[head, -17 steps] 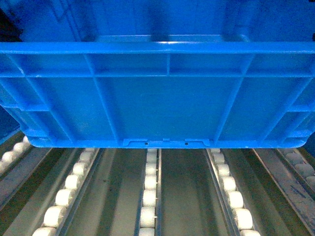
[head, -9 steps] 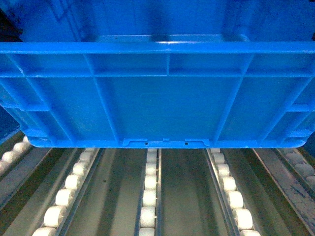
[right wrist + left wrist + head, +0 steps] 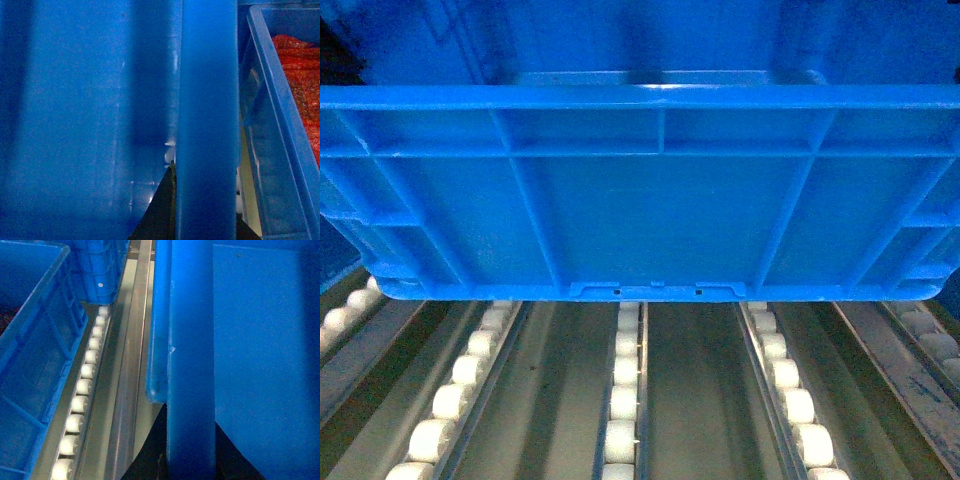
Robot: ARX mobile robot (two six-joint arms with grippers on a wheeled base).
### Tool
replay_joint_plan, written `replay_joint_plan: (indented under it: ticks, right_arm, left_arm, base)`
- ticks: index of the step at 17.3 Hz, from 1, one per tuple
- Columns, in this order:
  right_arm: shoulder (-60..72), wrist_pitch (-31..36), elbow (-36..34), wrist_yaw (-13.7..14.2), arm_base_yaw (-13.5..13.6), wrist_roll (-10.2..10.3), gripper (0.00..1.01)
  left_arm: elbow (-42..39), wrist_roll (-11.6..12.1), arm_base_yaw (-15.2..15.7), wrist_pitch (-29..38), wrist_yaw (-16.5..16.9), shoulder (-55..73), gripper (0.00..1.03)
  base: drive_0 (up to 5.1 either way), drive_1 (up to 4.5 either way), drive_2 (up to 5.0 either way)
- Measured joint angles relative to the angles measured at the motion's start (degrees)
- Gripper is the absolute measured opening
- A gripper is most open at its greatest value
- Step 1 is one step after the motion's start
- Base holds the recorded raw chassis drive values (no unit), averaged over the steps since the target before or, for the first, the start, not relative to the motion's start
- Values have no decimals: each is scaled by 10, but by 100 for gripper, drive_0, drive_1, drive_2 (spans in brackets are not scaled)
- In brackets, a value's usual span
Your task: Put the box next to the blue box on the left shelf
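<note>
The large bright-blue ribbed plastic crate [image 3: 650,200] fills the upper part of the head view. Its near wall faces the camera, with the thick rolled rim across the top and two small notches at the bottom edge. The crate's bottom edge lies above the grey metal flow rack [image 3: 690,390], whose parallel rails of small white roller wheels [image 3: 623,400] run forward beneath it. Whether the crate rests on the rollers or hangs just clear of them cannot be told.

Left wrist view: the crate's left rim [image 3: 192,360] runs vertically through the frame, with the smooth inner wall to its right. The dark left end effector [image 3: 192,462] shows on both sides of the rim at the bottom edge, closed upon it. To the left, past a roller rail [image 3: 82,390], stands a second blue ribbed crate [image 3: 35,355], near but apart from the held one. A further blue ribbed container [image 3: 100,270] sits further up the rail.

Right wrist view: the crate's right rim [image 3: 207,120] is straddled at the bottom by the dark right end effector [image 3: 202,222], likewise clamped on it. Just to the right lies another blue crate [image 3: 280,125] holding red-orange material [image 3: 305,75].
</note>
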Motion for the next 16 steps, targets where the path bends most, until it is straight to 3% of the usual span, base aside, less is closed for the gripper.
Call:
replay_joint_plan:
  ticks: [6,7,9,10,12,14,16]
  right_arm:
    - [0,0,0,0,0,0,7]
    - [-3,66,-24,25,5,-9,7]
    - [-5,212,-83,77,21,-5,7]
    - [-9,197,-70,78,19,-9,7]
    - [-10,137,-54,61,15,-2,7]
    - [30,51,-55,13,10,22,7]
    - [66,48,-70,-2,7,37,7]
  left_arm:
    - [0,0,0,0,0,0,6]
    - [0,-3,0,0,0,0,6]
    - [-67,29,-2,188,-13,-1,6]
    - [-75,29,-2,218,-8,-1,6]
    - [-75,29,-5,192,-5,-2,6]
    - [-75,27,-7,88,-8,20,6]
    - [-87,27,-4,70,-8,53,6]
  base:
    - [0,0,0]
    - [0,0,0]
    - [0,0,0]
    - [0,0,0]
    - [0,0,0]
    - [0,0,0]
    - [0,0,0]
